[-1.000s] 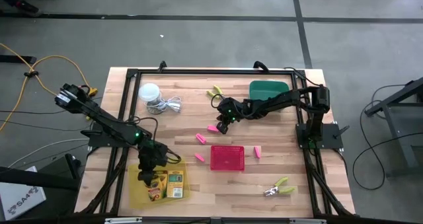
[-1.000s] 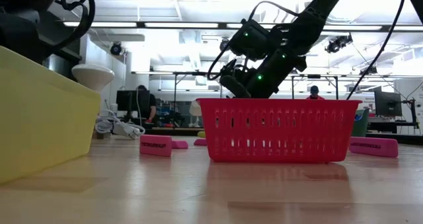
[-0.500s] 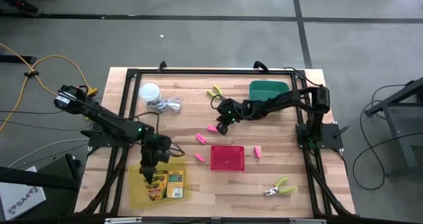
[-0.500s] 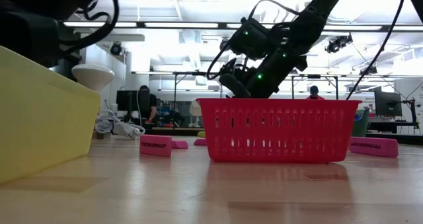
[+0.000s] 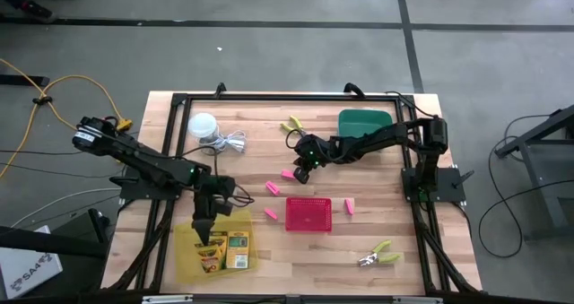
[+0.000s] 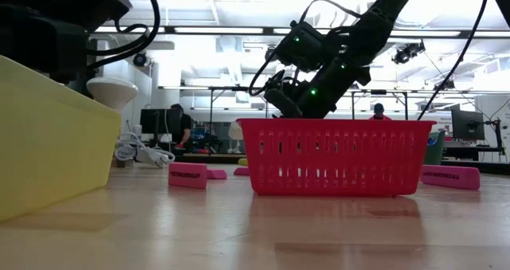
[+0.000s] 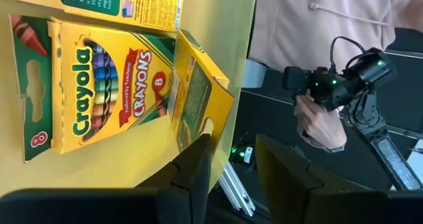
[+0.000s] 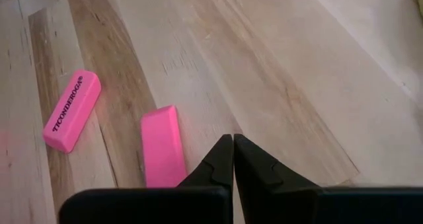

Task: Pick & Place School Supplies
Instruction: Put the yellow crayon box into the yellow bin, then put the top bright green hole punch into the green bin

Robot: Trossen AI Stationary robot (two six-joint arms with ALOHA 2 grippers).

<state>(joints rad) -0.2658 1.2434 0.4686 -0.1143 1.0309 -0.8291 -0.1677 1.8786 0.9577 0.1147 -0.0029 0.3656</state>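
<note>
While we hover — left gripper (image 7: 228, 161): fingers parted, empty, above crayon boxes (image 7: 106, 95) in yellow tray (image 5: 184, 261).
Right gripper (image 8: 232, 159): we see fingers pinched together, empty, just beside pink eraser (image 8: 162, 147) on surface (image 8: 277, 65).
Farther: second eraser (image 8: 71, 110).

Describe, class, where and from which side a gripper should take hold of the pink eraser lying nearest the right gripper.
Grip the pink eraser across its narrow width, at mid-length, coming straight down from above. It lies flat on the wooden table, a long thin block with parallel long sides that suit two fingers. The right gripper, shut, would likely need to open first. The second eraser lies apart, so it should not obstruct.
</note>
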